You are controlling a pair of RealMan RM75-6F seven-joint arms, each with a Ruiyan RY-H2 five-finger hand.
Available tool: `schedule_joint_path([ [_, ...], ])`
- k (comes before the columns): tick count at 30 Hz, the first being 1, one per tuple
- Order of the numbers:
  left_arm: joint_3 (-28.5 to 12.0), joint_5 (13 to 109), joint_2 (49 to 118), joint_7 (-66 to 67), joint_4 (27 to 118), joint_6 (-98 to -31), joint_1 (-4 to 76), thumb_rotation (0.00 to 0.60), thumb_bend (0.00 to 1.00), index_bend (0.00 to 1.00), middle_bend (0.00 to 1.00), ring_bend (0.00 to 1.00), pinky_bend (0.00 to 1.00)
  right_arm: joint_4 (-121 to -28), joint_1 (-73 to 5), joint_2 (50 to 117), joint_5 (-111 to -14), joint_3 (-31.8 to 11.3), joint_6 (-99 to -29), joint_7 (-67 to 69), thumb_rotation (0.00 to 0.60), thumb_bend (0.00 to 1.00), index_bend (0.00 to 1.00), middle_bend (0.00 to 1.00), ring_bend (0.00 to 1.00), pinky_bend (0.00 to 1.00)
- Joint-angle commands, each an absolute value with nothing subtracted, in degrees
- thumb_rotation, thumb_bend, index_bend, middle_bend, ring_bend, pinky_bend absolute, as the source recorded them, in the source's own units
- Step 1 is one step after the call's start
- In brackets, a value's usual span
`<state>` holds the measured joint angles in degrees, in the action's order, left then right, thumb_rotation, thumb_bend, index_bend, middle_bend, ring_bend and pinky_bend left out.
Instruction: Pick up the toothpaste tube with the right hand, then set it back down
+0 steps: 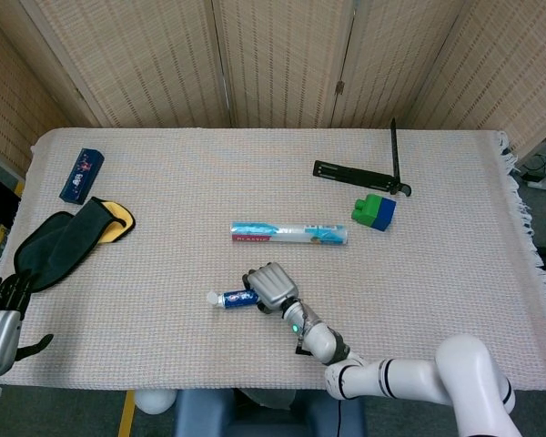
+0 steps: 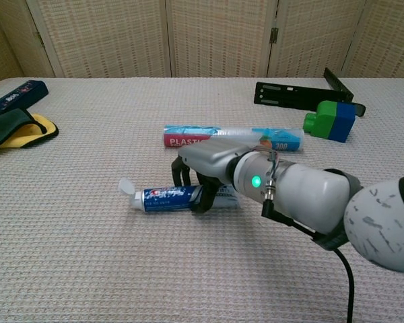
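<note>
The toothpaste tube (image 1: 237, 298) (image 2: 168, 197), white and blue with a white cap pointing left, lies near the table's front middle. My right hand (image 1: 270, 287) (image 2: 205, 171) is over its right half with the fingers curled around the tube, gripping it. The tube's cap end is turned slightly toward the front in the chest view. My left hand (image 1: 2, 314) hangs off the table's front left corner, fingers apart and holding nothing.
A roll of plastic wrap or bags lies just behind the tube. A green-and-blue block (image 1: 374, 211) and a black stand (image 1: 364, 170) sit at the back right. A dark mitt with yellow lining (image 1: 68, 238) and a blue packet (image 1: 81, 173) are at the left.
</note>
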<state>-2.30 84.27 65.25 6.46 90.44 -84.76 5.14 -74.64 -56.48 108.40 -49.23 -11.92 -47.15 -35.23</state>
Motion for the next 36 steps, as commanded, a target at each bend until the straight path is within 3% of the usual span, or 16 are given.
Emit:
schedule_joint_path([
  [1,-2.32,84.69,65.28,6.01,90.03,-84.77,5.30,0.600,0.21,0.06,0.07,0.08,0.00,-74.42,-56.85,108.57,-49.62,-11.96,-47.30,-35.08,0.600,0.39,0.53,0.47,0.52,0.46],
  [6,-2.41,87.96,65.30,4.83,89.08,-84.78,6.86,0.600,0.21,0.12,0.11,0.12,0.00,-77.19,-58.51,104.41,-50.26,-11.80,-43.34,-35.04,0.600,0.46,0.61,0.53,0.60,0.53],
  [9,-2.30,91.52,65.35,4.19,88.47,-84.31,8.83,0.600,0.22,0.17,0.19,0.18,0.01,-79.67,-60.06,100.38,-51.25,-11.76,-41.24,-35.83,0.600,0.47,0.63,0.55,0.63,0.55],
  [14,-1.84,98.47,65.71,2.40,87.05,-81.60,13.90,0.600,0.34,0.26,0.34,0.32,0.18,-84.04,-62.33,93.69,-51.28,-12.32,-37.67,-35.19,0.600,0.48,0.67,0.58,0.67,0.57],
  [21,-2.46,105.69,66.98,1.55,86.10,-76.10,22.63,0.600,0.51,0.29,0.53,0.51,0.45,-88.86,-64.57,87.27,-50.42,-12.62,-36.75,-34.15,0.600,0.48,0.68,0.59,0.68,0.59],
  [27,-3.45,105.73,67.46,4.86,89.60,-68.15,28.87,0.600,0.66,0.31,0.78,0.77,0.71,-92.00,-64.82,84.90,-49.35,-12.27,-39.05,-32.41,0.600,0.48,0.69,0.60,0.68,0.59],
  [31,-3.41,104.81,68.17,7.25,92.08,-64.35,31.20,0.600,0.75,0.27,0.88,0.85,0.76,-92.89,-64.91,83.88,-49.00,-11.38,-40.04,-31.85,0.600,0.48,0.69,0.60,0.69,0.59],
  [36,-2.79,102.96,68.41,9.60,95.44,-60.32,33.05,0.600,0.82,0.26,0.94,0.90,0.79,-93.03,-64.44,83.75,-49.14,-10.58,-40.82,-29.53,0.600,0.48,0.70,0.61,0.69,0.59],
])
